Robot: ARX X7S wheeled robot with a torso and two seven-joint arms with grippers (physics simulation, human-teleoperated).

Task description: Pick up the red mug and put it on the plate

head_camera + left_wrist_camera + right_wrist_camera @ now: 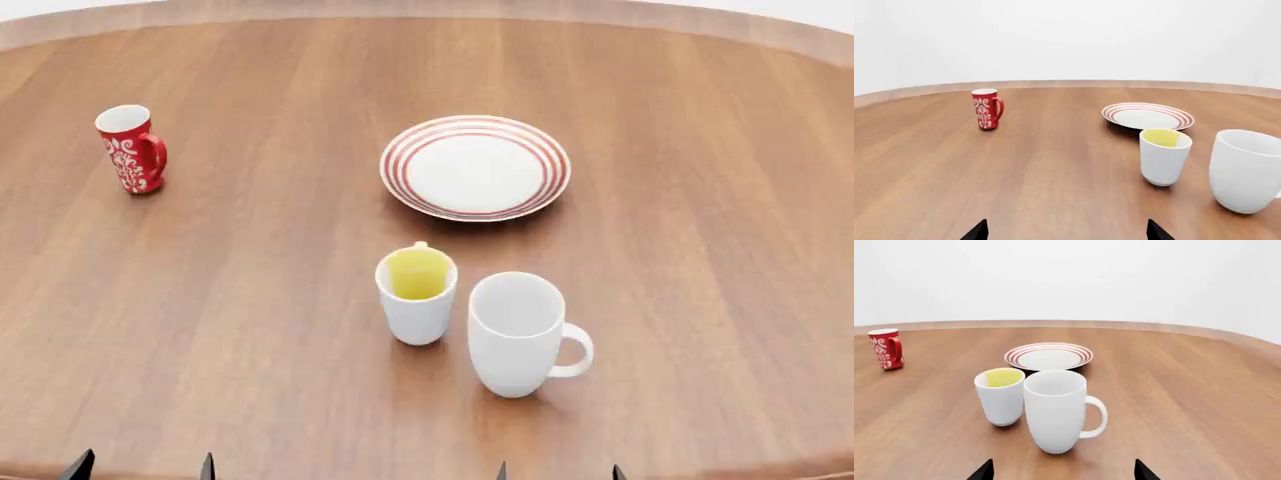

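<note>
Both grippers' dark fingertips apart, empty | red mug [131, 148] tall, swirl-patterned | plate [475, 167] round, red-ringed

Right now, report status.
Both claws open, empty, at near table edge. Red mug upright, far left. Plate bare. Yellow-lined cup and white mug stand before plate.

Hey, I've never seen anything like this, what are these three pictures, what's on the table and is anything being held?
These are simulator renders from a two-armed wheeled robot. One camera looks down from its head; the other two ride on its wrists.

On the wooden table stand a red mug, a red-ringed plate, a white cup with yellow inside and a plain white mug.

The dark tips at the bottom edge are the left end effector and right end effector. Both are open and empty, so nothing is held. The red mug stands away from the plate.
</note>
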